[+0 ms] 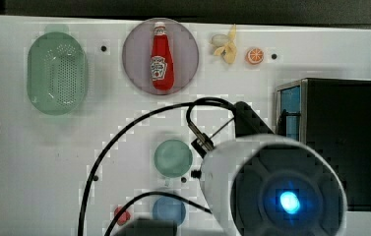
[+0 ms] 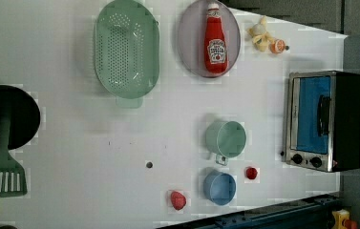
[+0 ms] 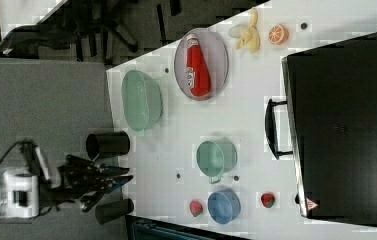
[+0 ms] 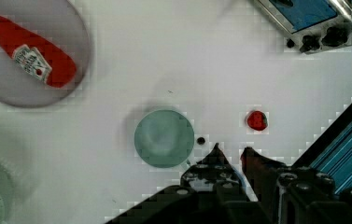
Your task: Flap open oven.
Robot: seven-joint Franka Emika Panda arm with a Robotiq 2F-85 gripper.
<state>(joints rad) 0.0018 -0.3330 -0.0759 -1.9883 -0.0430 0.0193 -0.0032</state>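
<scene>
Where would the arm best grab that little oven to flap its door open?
Probably the dark bar handle on the oven. It stands off the blue glass door, so fingers could hook behind it, coming from the door side, the left view's left.

In the top view, the arm [image 1: 271, 191] hid the oven's [image 1: 338, 142] lower front; the wrist view cropped its door.

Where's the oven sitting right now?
The oven stands at the left view's right edge of the white table, door shut and facing the green cup, with the orange slice beyond it.
</scene>
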